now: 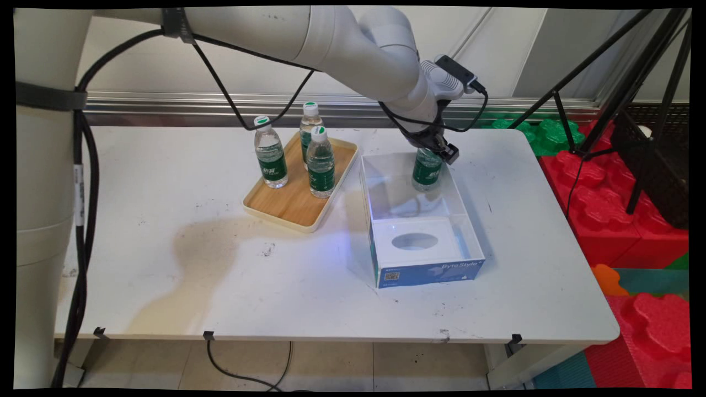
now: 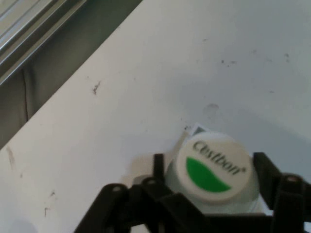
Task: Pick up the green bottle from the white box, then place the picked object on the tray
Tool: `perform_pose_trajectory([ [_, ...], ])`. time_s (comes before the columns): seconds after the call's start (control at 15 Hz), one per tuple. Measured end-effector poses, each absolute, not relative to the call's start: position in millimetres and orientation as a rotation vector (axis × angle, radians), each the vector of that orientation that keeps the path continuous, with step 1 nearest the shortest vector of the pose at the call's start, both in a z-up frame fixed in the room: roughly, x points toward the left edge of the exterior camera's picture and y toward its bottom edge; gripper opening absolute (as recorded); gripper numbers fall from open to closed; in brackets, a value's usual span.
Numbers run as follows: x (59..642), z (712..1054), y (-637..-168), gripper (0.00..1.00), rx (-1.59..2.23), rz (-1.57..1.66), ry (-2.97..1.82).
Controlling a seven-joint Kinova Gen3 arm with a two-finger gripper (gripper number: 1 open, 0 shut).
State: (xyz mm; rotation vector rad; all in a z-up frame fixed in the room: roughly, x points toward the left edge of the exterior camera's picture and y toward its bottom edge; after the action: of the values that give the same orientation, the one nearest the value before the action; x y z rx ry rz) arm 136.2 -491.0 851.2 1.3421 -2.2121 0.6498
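The gripper (image 1: 431, 148) holds a bottle (image 1: 427, 171) by its neck inside the clear box (image 1: 427, 242); a loose squeeze could tip it

White Kinova arm w/ black cables enters from upper left, reaches across to right of centre, wrist bent steeply down. Black two-finger tool (image 1: 432, 148) points down at a slant, fingers (image 2: 159, 167) closed either side of neck of clear plastic water bottle w/ green label and white-green cap (image 2: 212, 166), just under cap. Held upright, gripped from above.
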Motion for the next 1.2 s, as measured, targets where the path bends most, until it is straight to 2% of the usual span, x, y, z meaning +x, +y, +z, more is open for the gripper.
perform_pose_trajectory([
  [0.53,136.3,856.0,-484.8,0.00,1.339,0.682,-2.194],
  [0.87,134.9,881.8,-466.1,0.00,1.297,0.719,-2.161],
  [1.2,141.6,923.9,-426.6,0.00,1.241,0.758,-2.140],
])
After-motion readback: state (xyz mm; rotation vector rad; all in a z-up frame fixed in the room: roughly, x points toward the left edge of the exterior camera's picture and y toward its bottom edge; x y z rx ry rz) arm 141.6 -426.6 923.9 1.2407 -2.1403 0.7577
